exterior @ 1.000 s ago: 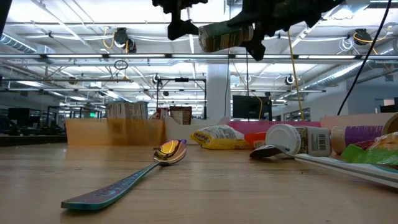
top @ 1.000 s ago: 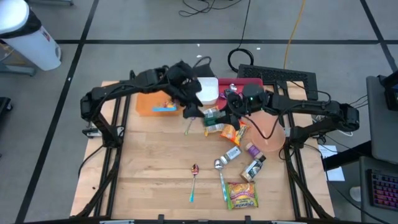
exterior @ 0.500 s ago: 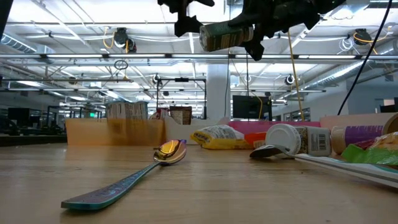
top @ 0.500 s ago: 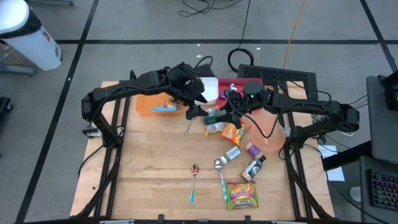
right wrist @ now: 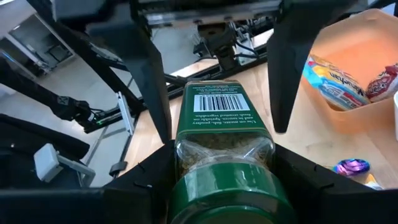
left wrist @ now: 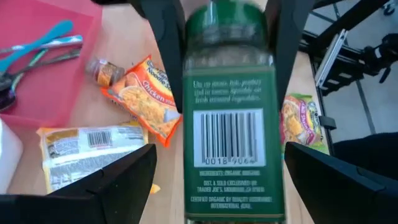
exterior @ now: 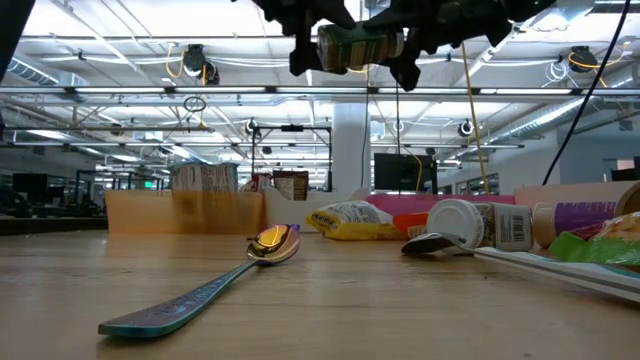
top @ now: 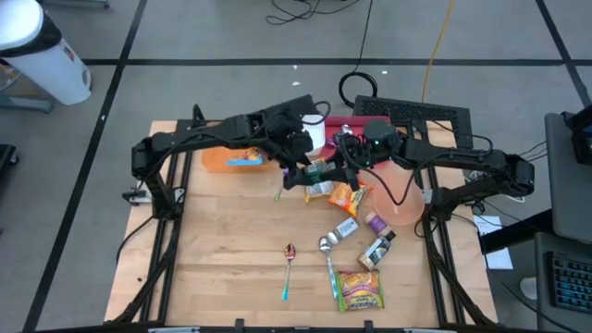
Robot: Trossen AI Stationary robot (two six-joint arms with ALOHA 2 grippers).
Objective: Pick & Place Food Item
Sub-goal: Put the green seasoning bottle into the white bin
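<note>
Green-capped glass spice jar (top: 317, 172) with a dark label and barcode hangs lying sideways in the air above the middle of the wooden table (top: 222, 259), toward twelve o'clock. Its cap end is pinched by the right gripper (right wrist: 221, 140), reaching in from three o'clock. From nine o'clock, the left gripper (left wrist: 214, 180) has its fingers spread wide on either side of the jar's base, not clamping it. Below at about five o'clock lie an orange noodle packet (top: 344, 196), small bottles and two spoons (top: 289, 270)
</note>
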